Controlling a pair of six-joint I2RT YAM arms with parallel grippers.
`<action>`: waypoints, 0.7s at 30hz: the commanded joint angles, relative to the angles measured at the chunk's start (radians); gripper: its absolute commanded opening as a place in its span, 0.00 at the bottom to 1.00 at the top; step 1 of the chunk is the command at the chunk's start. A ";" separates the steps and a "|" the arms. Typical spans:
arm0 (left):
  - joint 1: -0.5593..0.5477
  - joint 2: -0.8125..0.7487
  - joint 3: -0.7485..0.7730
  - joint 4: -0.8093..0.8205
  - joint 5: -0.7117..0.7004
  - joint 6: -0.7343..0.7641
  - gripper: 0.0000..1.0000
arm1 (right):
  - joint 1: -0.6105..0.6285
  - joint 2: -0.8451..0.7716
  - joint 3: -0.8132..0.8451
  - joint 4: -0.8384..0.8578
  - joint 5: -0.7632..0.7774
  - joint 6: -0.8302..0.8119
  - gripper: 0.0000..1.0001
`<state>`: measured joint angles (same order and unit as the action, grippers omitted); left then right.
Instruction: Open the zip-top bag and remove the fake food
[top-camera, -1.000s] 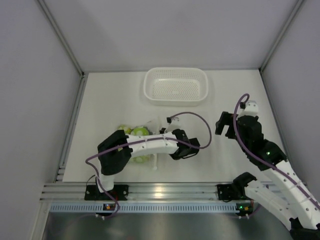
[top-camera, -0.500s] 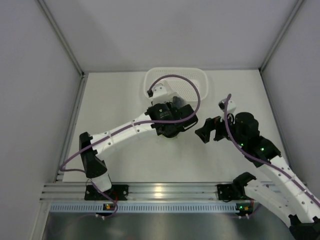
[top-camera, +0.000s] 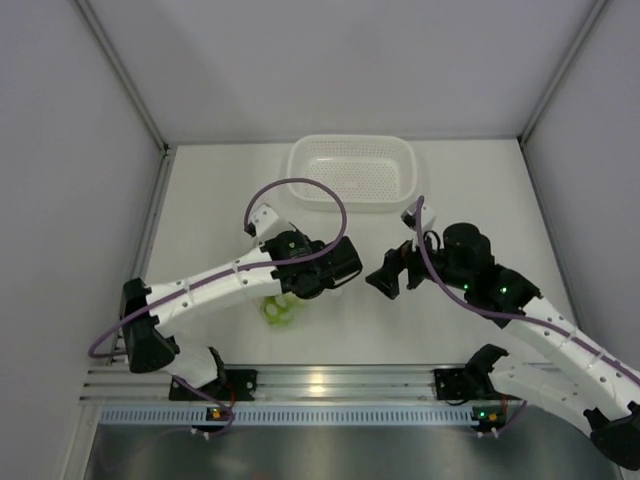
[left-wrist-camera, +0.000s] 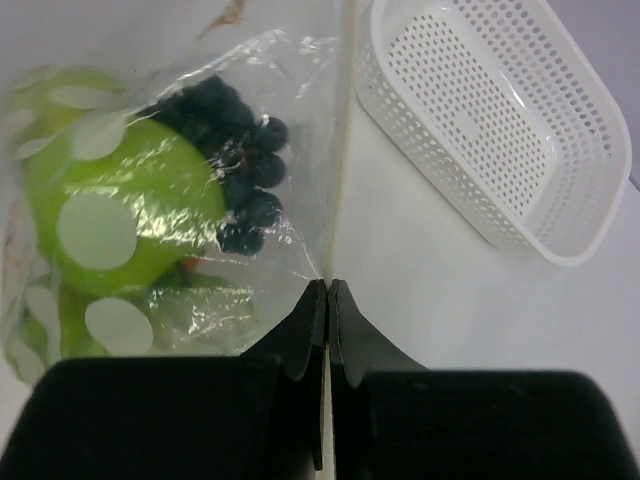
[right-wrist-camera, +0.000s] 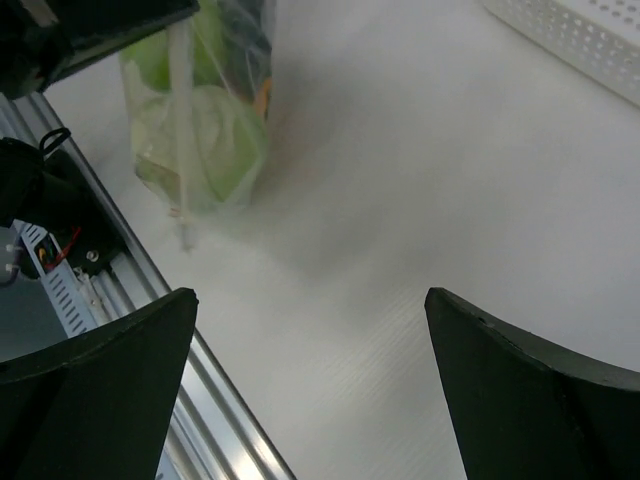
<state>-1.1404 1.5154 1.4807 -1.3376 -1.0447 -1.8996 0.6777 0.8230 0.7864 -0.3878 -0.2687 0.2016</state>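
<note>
Nearest to us, the metal rail (top-camera: 320, 384) runs along the front edge of the table (top-camera: 210, 200) and carries both arm bases. Just beyond it lies the zip-top bag (top-camera: 279, 309), half tucked under the left arm's forearm, left of the table's middle. The left gripper (left-wrist-camera: 327, 296) has its jaws pressed tight together, and the clear film of the bag meets them right at the tips, so we read it as pinching the bag by its edge. We cannot tell whether the bottom of the bag rests on the table. Through the dotted plastic we see the fake food (left-wrist-camera: 130, 215): a bright green apple (left-wrist-camera: 150, 175) fills the near side, a dark grape bunch (left-wrist-camera: 238, 170) sits against it toward the far end, and a paler green fruit (right-wrist-camera: 215, 140) shows in the right wrist view. The zip strip (right-wrist-camera: 180, 130) appears there as a white band running down the side of the bag. To the right of the bag, apart from it and touching nothing, the right gripper (right-wrist-camera: 310, 293) hangs over bare table with its jaws spread wide, pointing toward the left gripper. Farthest back, near the rear wall, stands the white perforated basket (top-camera: 352, 196), well apart from the bag.
</note>
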 joint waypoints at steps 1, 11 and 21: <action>-0.007 -0.078 -0.059 0.063 0.000 -0.163 0.00 | 0.069 -0.038 -0.024 0.176 0.000 -0.014 0.98; -0.007 -0.123 -0.105 0.104 0.015 -0.243 0.00 | 0.250 -0.078 -0.286 0.684 0.180 0.056 0.88; -0.007 -0.159 -0.166 0.118 0.035 -0.302 0.00 | 0.252 0.008 -0.438 1.045 0.186 0.105 0.73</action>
<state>-1.1435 1.3880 1.3239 -1.2503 -1.0004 -1.9846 0.9146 0.8021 0.3679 0.4145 -0.0795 0.2840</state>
